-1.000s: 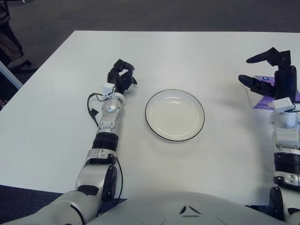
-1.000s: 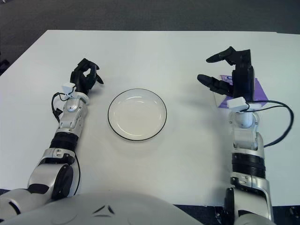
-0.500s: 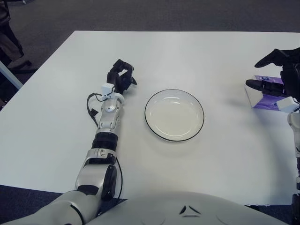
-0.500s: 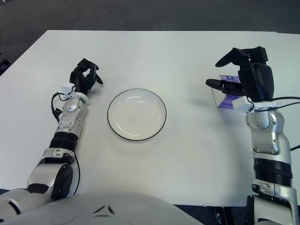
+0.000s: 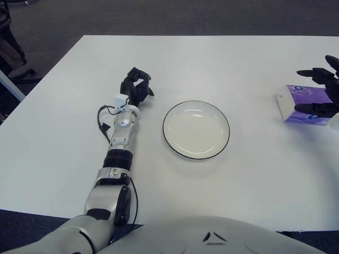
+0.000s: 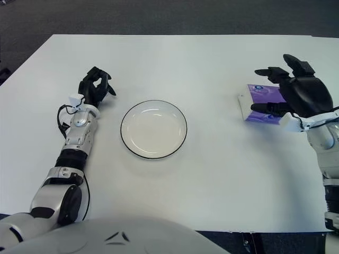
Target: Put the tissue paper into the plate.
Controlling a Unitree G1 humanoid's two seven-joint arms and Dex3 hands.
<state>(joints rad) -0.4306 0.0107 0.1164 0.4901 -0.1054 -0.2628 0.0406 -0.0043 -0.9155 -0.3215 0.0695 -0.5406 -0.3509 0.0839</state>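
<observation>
The tissue pack (image 6: 263, 102), a purple and white packet, lies flat on the white table (image 6: 212, 174) at its right side, well apart from the plate (image 6: 153, 129), which sits near the middle with nothing in it. The right hand (image 6: 296, 98) hangs just over the right end of the pack, its fingers (image 6: 269, 72) spread wide and holding nothing; one dark finger reaches along the far edge of the pack and another along its near edge, so the pack sits roughly between them. I cannot tell whether either finger touches the wrapper yet.

The pack lies to the left of the right palm, toward the plate, and its long axis runs roughly left to right across the table, so the fingers bracket its shorter span. This hand is by far the nearer one. The left hand (image 6: 95, 88) shows beside the plate on its left side, fingers curled with nothing in them, and looks idle.

By my reading the task is at the reaching step: the pack is not yet gripped. The next move probably calls for closing the fingers across the short width, then lifting and carrying leftward to the plate. A soft wrapper could slip or crumple under a loose pinch
</observation>
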